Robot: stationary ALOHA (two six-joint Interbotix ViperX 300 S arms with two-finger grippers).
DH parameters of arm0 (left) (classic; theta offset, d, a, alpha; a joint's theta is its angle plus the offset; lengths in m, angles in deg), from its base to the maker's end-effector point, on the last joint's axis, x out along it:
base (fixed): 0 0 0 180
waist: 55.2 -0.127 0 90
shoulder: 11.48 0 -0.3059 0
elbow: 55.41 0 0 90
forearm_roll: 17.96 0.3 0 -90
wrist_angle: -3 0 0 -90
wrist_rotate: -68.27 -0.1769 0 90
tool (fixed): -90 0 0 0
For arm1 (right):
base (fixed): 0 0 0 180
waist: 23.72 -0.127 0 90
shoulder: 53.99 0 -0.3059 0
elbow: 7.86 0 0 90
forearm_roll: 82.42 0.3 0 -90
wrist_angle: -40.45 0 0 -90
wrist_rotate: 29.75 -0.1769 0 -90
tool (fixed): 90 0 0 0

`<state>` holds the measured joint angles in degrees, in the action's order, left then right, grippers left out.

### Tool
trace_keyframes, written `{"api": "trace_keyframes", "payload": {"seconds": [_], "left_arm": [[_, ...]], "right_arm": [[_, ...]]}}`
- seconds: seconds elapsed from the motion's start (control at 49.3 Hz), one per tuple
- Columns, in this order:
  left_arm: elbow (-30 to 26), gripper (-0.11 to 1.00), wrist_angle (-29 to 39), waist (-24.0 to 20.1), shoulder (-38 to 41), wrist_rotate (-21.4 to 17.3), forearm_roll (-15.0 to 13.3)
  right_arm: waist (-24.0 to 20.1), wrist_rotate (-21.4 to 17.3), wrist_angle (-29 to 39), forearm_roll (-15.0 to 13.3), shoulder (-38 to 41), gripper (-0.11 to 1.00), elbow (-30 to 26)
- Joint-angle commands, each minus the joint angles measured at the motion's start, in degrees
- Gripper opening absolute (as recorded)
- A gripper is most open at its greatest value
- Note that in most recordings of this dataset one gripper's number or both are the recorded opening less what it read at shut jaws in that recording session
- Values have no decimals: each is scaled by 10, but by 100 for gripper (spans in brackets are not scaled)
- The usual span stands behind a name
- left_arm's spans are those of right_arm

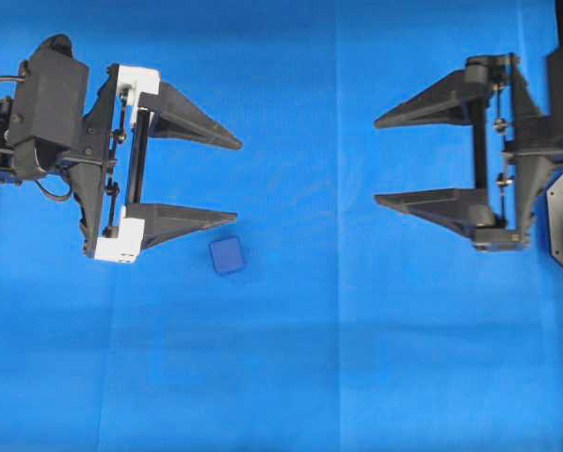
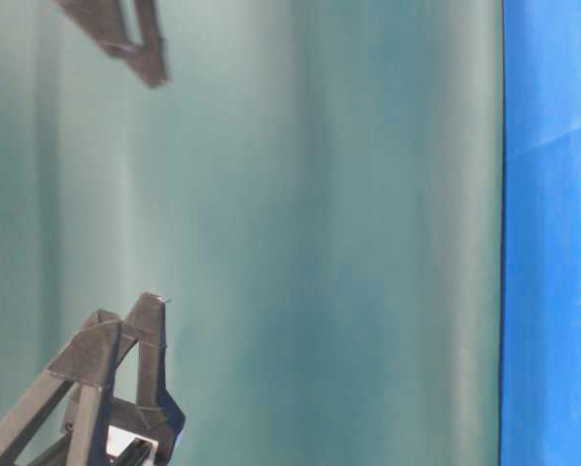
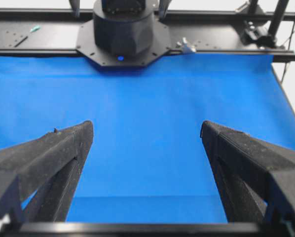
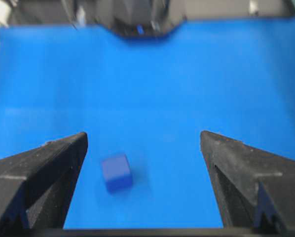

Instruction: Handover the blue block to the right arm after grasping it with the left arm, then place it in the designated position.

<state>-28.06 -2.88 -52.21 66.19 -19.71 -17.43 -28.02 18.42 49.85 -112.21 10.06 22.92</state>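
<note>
Blue block (image 1: 227,254) on desk (image 1: 291,377), left of centre, just outside left claw (image 1: 236,179) lower fingertip. Left claw nearer, wide open, empty. Right claw (image 1: 380,160) wide open, empty, well apart.

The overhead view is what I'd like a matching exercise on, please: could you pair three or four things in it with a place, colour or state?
Things:
1. blue block
2. left hand
3. right hand
4. cloth

Descriptions:
A. all black, open and empty, at the right of the view
B. bright blue, covering the table
C. dark blue, lying free on the cloth just below a fingertip
D. white brackets, open and empty, at the left of the view

Pairs: 1-C, 2-D, 3-A, 4-B
</note>
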Motion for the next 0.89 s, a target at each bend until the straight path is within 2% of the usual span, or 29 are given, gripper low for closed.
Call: {"api": "trace_keyframes", "payload": {"seconds": [0.0, 0.324, 0.872], "left_arm": [[-9, 93, -5, -3, -20, 1, 2], [-10, 93, -7, -3, -20, 1, 2], [-9, 93, -7, -1, -20, 1, 2]], "right_arm": [[-2, 1, -25, -7, -12, 86, 1], [-1, 1, -76, -18, -11, 86, 23], [-1, 1, -77, -18, -11, 86, 24]]}}
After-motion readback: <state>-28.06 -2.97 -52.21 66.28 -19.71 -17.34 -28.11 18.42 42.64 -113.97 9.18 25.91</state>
